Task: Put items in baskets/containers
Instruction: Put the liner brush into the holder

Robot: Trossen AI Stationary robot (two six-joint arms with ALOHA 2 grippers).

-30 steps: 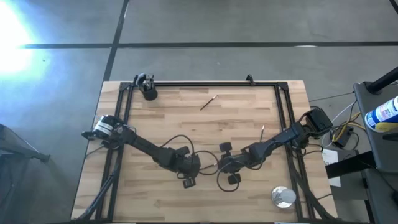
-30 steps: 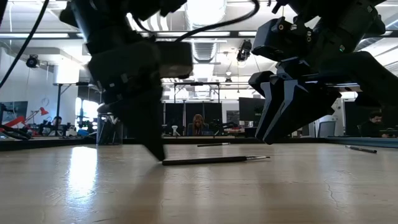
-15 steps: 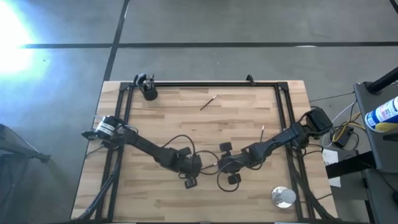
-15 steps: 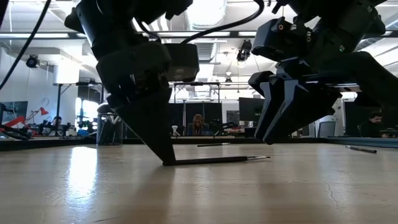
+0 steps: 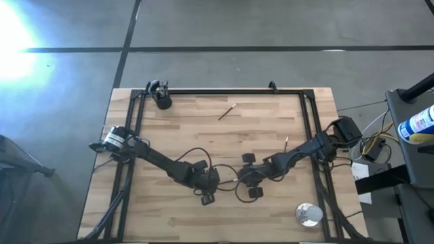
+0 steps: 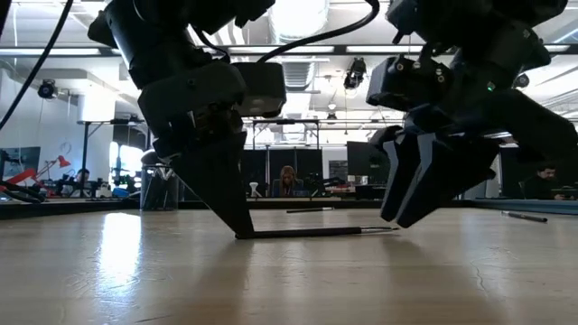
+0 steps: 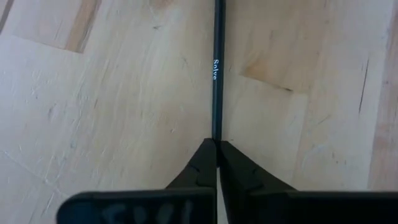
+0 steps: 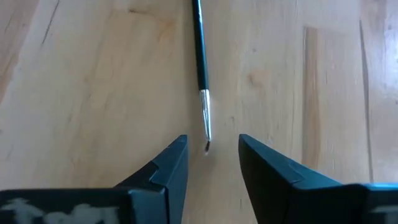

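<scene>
Pinching one end of a slim black brush (image 7: 216, 68) lying flat at mid-table, the left gripper (image 7: 216, 149) must lift level and carry it to the cup (image 5: 163, 102) at the far-left corner; the right gripper (image 8: 208, 165) waits released at its bristle tip.

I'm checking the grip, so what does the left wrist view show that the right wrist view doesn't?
Only the left wrist view shows the left claw shut on the dark handle of the brush, with pale lettering on it. Only the right wrist view shows the silver ferrule and bristle tip, lying between the fingers of the open right claw. Both show the same brush on the wooden table.
</scene>
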